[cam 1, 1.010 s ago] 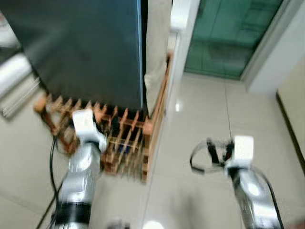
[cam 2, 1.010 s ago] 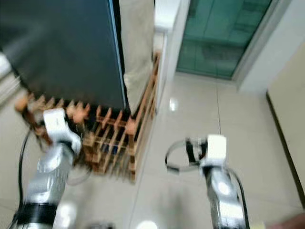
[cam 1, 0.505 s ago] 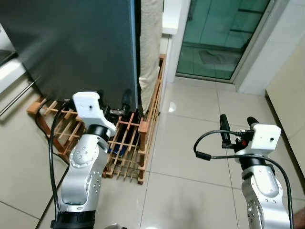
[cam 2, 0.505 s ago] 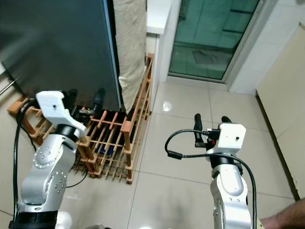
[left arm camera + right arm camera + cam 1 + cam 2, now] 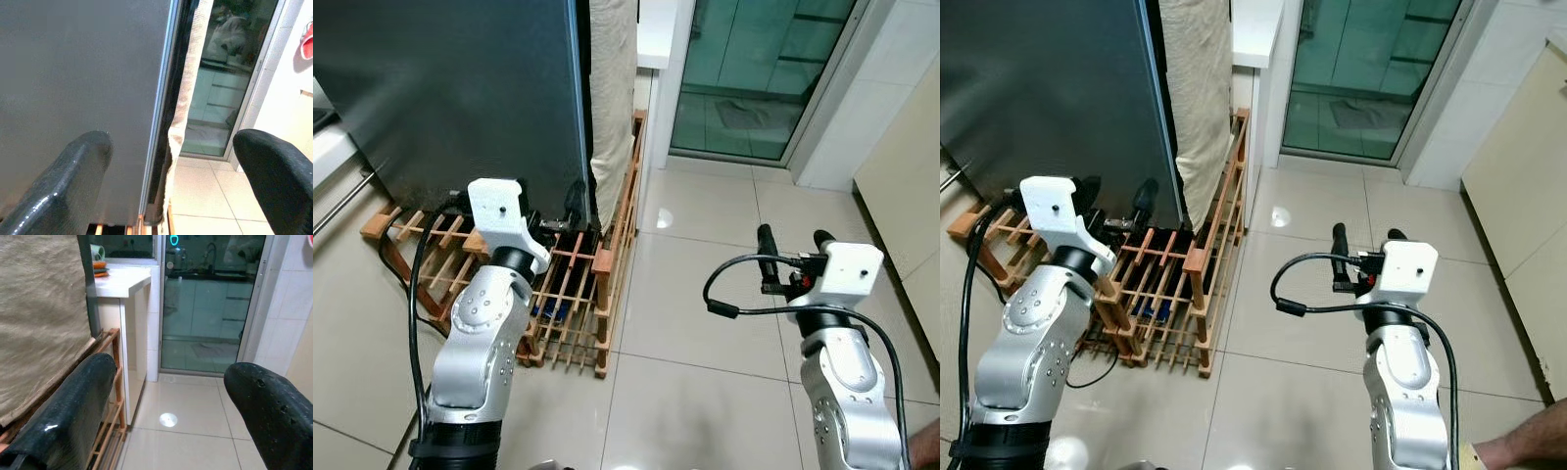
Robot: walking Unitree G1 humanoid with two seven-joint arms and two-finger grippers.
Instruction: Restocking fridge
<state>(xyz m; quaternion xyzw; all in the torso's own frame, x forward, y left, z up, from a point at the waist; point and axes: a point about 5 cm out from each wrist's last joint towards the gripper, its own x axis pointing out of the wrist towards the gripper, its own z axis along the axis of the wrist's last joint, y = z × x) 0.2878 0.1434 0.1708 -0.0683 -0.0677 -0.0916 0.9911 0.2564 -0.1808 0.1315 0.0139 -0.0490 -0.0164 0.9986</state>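
The fridge (image 5: 460, 88) is a tall dark grey box at the upper left with its door shut. It stands on a wooden slatted rack (image 5: 578, 313). A beige cloth (image 5: 612, 88) hangs down its right side. My left gripper (image 5: 1117, 196) is open, low in front of the fridge's right corner, and holds nothing. In the left wrist view its fingers (image 5: 73, 176) stand wide apart on either side of the fridge door's edge (image 5: 159, 122). My right gripper (image 5: 793, 245) is open and empty over the tiled floor, to the right of the rack.
A green glass sliding door (image 5: 754, 69) lies ahead to the right, next to a white counter (image 5: 122, 281). A beige cabinet (image 5: 911, 166) lines the right side. Black cables (image 5: 401, 284) trail by the rack. A person's hand (image 5: 1518, 446) is at the lower right corner.
The blur has cleared and the whole picture has shifted a little, so the camera moved. Both grippers have risen and tilted up, with fingers apart.
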